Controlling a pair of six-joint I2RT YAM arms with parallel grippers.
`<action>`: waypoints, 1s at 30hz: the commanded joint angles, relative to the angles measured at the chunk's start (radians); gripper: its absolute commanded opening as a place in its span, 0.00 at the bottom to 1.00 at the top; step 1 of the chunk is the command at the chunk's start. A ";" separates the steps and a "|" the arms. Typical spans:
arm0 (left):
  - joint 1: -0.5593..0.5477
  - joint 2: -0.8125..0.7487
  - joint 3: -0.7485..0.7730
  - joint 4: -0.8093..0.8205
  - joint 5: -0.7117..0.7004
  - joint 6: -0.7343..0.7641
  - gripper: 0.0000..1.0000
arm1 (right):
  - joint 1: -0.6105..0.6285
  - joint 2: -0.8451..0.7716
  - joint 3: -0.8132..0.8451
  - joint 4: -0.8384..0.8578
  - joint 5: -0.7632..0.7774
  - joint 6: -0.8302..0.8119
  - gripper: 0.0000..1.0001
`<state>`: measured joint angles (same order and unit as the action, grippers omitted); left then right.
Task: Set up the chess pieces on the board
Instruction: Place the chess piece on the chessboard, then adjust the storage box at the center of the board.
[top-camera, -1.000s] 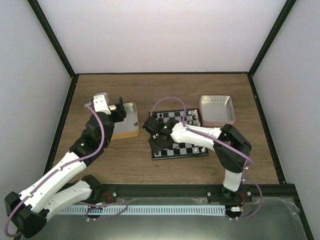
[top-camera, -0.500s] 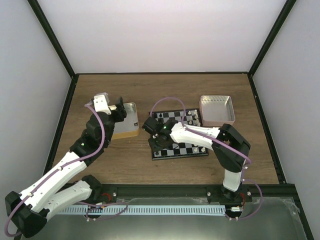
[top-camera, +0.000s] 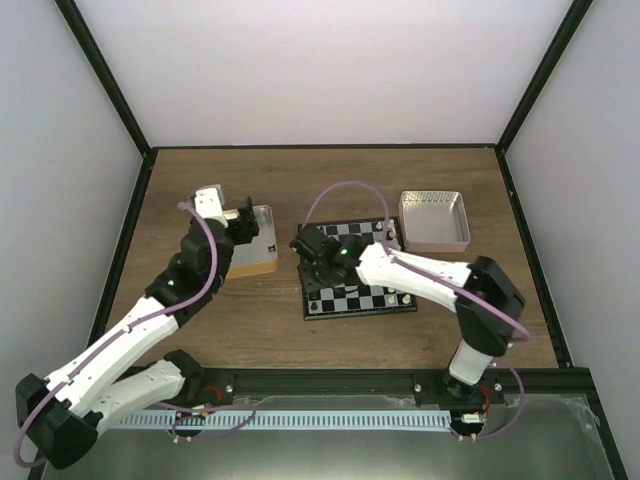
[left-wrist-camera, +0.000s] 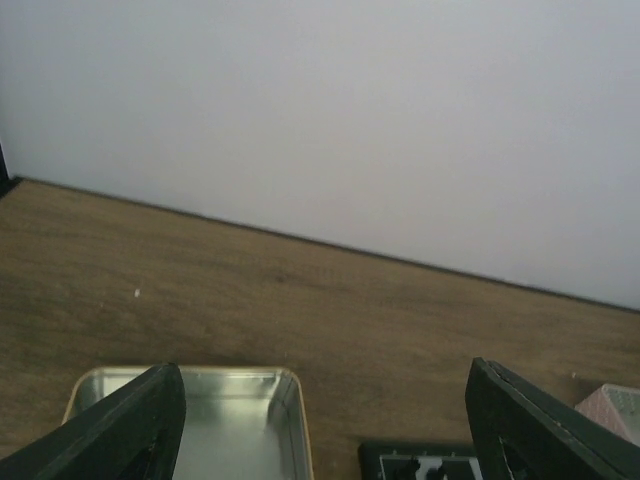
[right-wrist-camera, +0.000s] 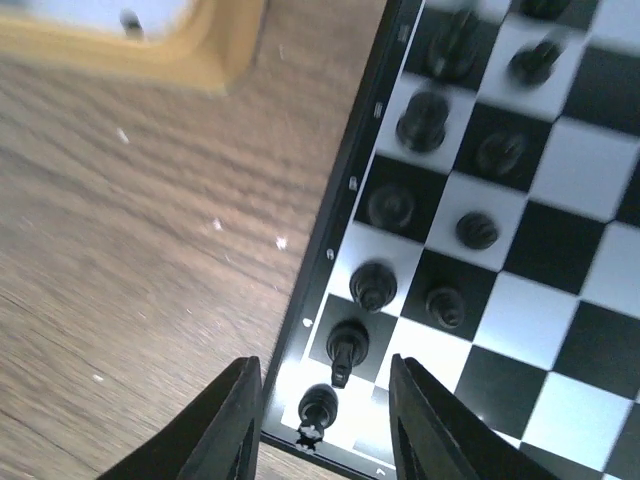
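Two open grippers, little black pieces on the board

Many black chess pieces (right-wrist-camera: 421, 118) stand in two rows along the left side of the board (right-wrist-camera: 560, 250), which lies flat on the brown bench (right-wrist-camera: 150, 250). The right gripper (right-wrist-camera: 322, 375) hangs over that side. Its fingers are apart and hold nothing; two pieces at the board's corner show in the gap. The left gripper (left-wrist-camera: 326, 368) is wide open and empty, above a shiny tin (left-wrist-camera: 230, 420) beside the board.
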<state>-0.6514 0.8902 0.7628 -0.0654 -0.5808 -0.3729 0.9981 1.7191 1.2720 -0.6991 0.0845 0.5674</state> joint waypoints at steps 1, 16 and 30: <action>0.062 0.092 0.065 -0.137 0.111 -0.107 0.79 | 0.003 -0.117 -0.019 0.054 0.141 0.081 0.38; 0.317 0.626 0.202 -0.439 0.616 -0.168 0.45 | -0.032 -0.175 -0.087 0.112 0.158 0.109 0.38; 0.394 0.701 0.179 -0.488 0.783 -0.033 0.36 | -0.046 -0.190 -0.109 0.146 0.142 0.092 0.38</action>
<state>-0.2543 1.5345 0.9295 -0.5320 0.0692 -0.4618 0.9615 1.5566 1.1599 -0.5728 0.2165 0.6666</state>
